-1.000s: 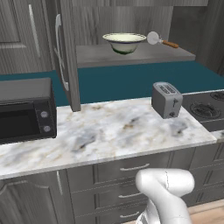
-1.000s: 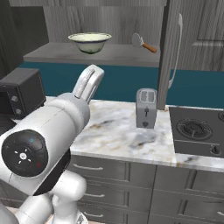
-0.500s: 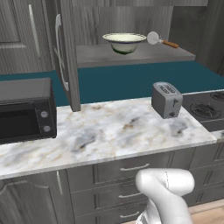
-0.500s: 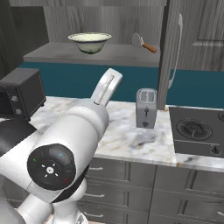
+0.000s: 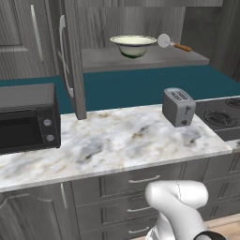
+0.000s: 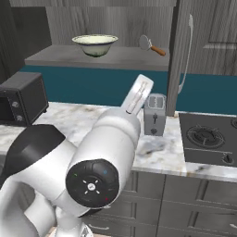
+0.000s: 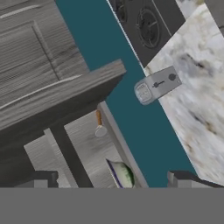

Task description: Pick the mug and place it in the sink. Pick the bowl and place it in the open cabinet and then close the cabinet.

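**Hand wide apart, holding nothing**

In the hand view the hand (image 7: 116, 180) has its two dark fingertips (image 7: 43, 179) set far apart at the bottom edge, with nothing between them and nothing touching them. It looks up toward the open cabinet (image 7: 65, 109).

The bowl (image 5: 133, 45) sits upright on the cabinet's grey shelf (image 5: 140, 58), and a small utensil (image 5: 172, 43) with an orange handle lies just beside it on the same shelf. The cabinet's doors (image 5: 70, 56) stand open.

Below, on the marble tabletop (image 5: 117, 140), stand a toaster (image 5: 178, 107) and a microwave (image 5: 28, 117), well apart.
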Tool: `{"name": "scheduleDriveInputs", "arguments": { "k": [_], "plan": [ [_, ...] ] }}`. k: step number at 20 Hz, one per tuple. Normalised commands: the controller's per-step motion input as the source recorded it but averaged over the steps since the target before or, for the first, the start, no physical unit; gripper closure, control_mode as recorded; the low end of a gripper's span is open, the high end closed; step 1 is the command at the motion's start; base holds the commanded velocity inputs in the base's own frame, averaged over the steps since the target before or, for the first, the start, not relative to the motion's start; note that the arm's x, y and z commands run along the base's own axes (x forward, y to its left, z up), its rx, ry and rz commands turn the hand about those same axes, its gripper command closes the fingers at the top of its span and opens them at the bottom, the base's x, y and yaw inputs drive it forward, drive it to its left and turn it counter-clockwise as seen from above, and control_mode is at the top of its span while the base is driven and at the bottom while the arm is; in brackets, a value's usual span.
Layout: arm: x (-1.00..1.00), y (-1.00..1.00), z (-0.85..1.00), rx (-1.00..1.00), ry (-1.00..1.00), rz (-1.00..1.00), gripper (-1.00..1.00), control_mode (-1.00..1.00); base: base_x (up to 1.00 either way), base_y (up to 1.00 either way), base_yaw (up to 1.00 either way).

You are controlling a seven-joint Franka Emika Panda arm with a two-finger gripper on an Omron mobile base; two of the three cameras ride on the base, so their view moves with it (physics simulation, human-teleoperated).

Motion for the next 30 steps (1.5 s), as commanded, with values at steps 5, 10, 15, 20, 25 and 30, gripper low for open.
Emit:
{"name": "scheduleDriveInputs", "arguments": {
  "k": [5, 10, 15, 20, 25, 30],
  "plan": [
    [0.1, -0.27, -0.01, 0.0, 0.0, 0.04, -1.0, -1.0, 0.0, 0.0, 0.0],
    [0.15, -0.19, -0.17, 0.0, -0.04, 0.08, -1.0, -1.0, 0.0, 0.0, 0.0],
    [0.31, -0.08, -0.29, -0.02, -0.08, 0.13, -1.0, -1.0, 0.0, 0.0, 0.0],
    [0.21, -0.24, -0.12, -0.01, -0.09, 0.15, -1.0, -1.0, 0.0, 0.0, 0.0],
    [0.04, -0.45, 0.0, 0.0, -0.09, 0.15, -1.0, -1.0, 0.0, 0.0, 0.0],
    [0.02, -0.26, -0.01, 0.0, -0.1, 0.14, -1.0, -1.0, 0.0, 0.0, 0.0]
  ]
}}
